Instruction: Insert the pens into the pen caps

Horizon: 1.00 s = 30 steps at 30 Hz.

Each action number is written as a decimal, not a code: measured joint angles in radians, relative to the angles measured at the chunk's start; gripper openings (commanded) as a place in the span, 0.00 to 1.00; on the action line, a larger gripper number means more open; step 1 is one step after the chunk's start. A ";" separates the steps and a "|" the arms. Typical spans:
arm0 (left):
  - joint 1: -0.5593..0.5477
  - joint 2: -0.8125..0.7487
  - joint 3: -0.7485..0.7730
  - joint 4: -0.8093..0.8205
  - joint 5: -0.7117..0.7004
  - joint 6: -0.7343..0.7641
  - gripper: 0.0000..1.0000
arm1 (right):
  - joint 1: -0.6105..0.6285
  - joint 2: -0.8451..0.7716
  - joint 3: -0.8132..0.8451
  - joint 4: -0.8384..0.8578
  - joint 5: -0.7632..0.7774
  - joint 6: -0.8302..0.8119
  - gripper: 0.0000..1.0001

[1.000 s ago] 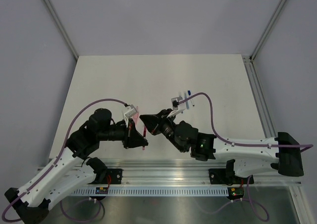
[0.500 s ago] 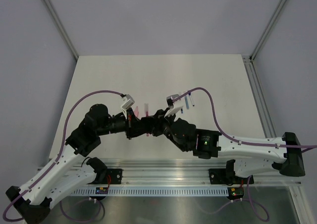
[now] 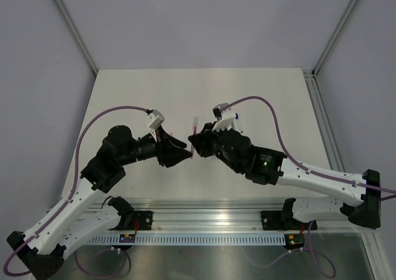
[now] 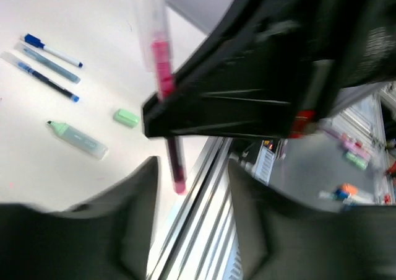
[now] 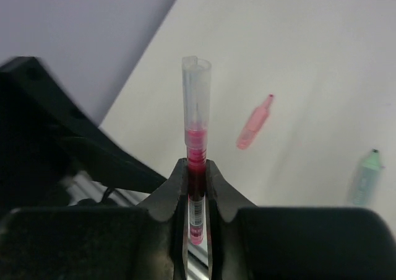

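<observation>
The right hand (image 5: pixel 196 168) pinches a red pen (image 5: pixel 195 147) by its lower barrel, its upper end inside a clear cap (image 5: pixel 196 85), held above the bench (image 5: pixel 297 57). The left hand (image 4: pixel 192 181) stands wide, holding nothing, just beside the pen.

White table (image 3: pixel 136 100), blue pens (image 4: pixel 46 80), green highlighter (image 4: pixel 77 140), small green cap (image 4: pixel 126 117), pink highlighter (image 5: pixel 254 122)

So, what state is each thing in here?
right gripper: shut on the red pen
left gripper: open, empty
red pen: gripped, tip inside the clear cap
clear cap: on the red pen
pink highlighter: loose on the table
green cap: loose on the table
blue pen: lying on the table
</observation>
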<state>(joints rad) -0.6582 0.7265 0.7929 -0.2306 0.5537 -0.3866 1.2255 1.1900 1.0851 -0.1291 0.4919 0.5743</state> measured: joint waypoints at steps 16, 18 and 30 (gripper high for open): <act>-0.002 -0.154 0.024 -0.204 -0.190 0.092 0.98 | -0.545 0.374 0.140 -0.271 -0.383 -0.172 0.00; -0.002 -0.178 0.011 -0.231 -0.224 0.104 0.99 | -0.580 0.461 0.166 -0.289 -0.409 -0.191 0.00; -0.002 -0.198 -0.002 -0.254 -0.271 0.128 0.99 | -0.664 0.708 0.307 -0.309 -0.456 -0.223 0.05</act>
<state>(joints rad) -0.6605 0.5285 0.7910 -0.4847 0.2825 -0.2584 0.5617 1.8984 1.3918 -0.4381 0.0360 0.3511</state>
